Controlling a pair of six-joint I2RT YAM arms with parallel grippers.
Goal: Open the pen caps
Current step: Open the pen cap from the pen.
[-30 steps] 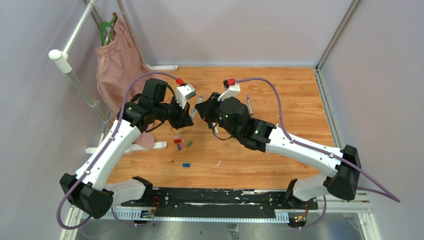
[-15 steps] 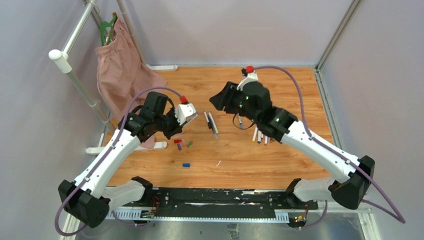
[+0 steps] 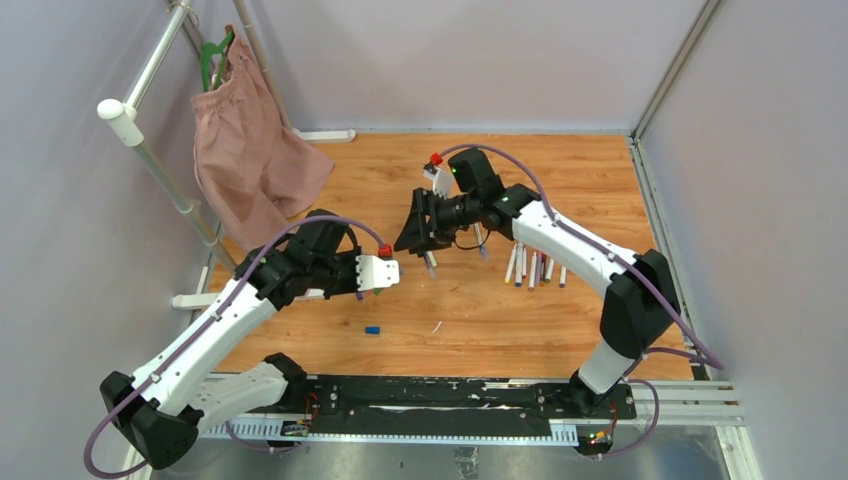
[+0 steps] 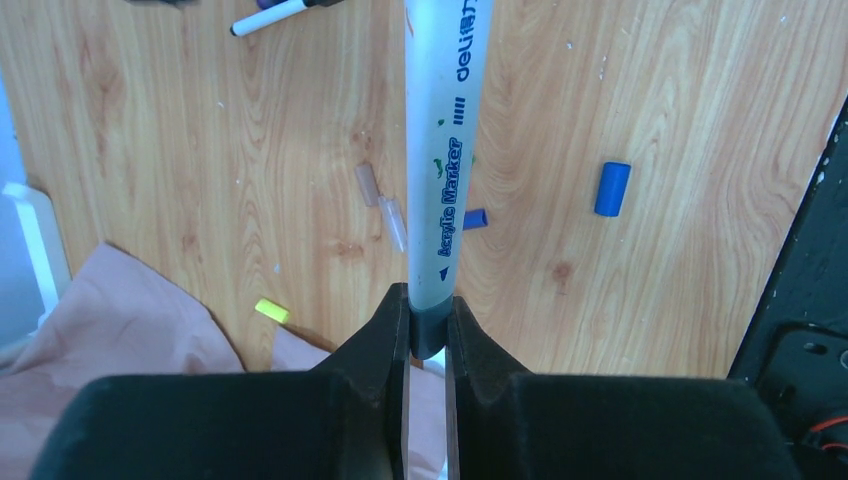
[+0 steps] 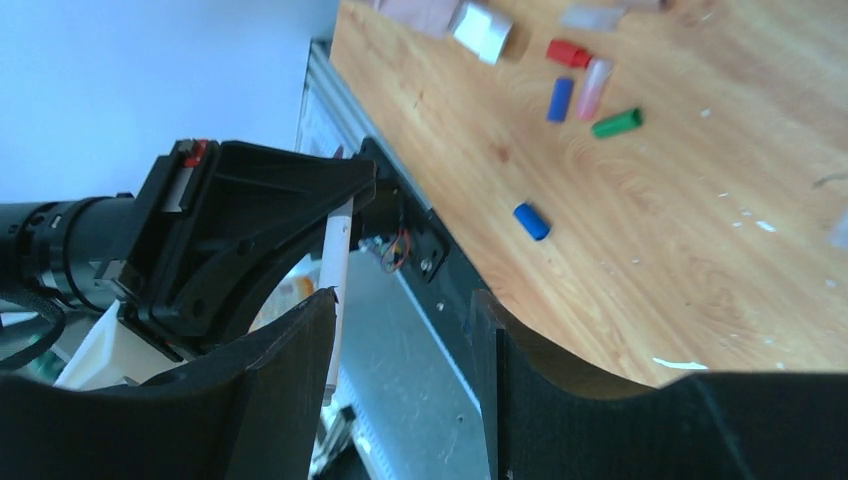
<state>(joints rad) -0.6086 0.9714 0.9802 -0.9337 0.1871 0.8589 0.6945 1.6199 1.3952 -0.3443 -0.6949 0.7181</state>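
Note:
My left gripper [image 4: 428,305] is shut on the dark end of a white-grey marker pen [image 4: 444,150], which points away from the wrist over the wooden table. In the top view the left gripper [image 3: 385,272] is left of centre, and the right gripper [image 3: 412,235] faces it closely. My right gripper [image 5: 403,297] is open, and the held pen [image 5: 338,240] runs beside its left finger [image 5: 300,340]. Nothing sits between the right jaws. Loose pen caps lie below: red [image 5: 568,53], blue [image 5: 560,98], pink [image 5: 592,87], green [image 5: 616,123], another blue [image 4: 612,188]. The held pen's far end is hidden.
A bunch of uncapped pens [image 3: 535,268] lies right of centre, with two more pens [image 3: 428,262] under the right gripper. A pink cloth [image 3: 250,150] hangs from a white rack at the back left and spreads onto the table. A yellow scrap [image 4: 271,311] lies by it.
The grippers drew apart from their meeting at the back centre. The right one opened its jaws and swung back towards the left one, which came forward still holding its pen.

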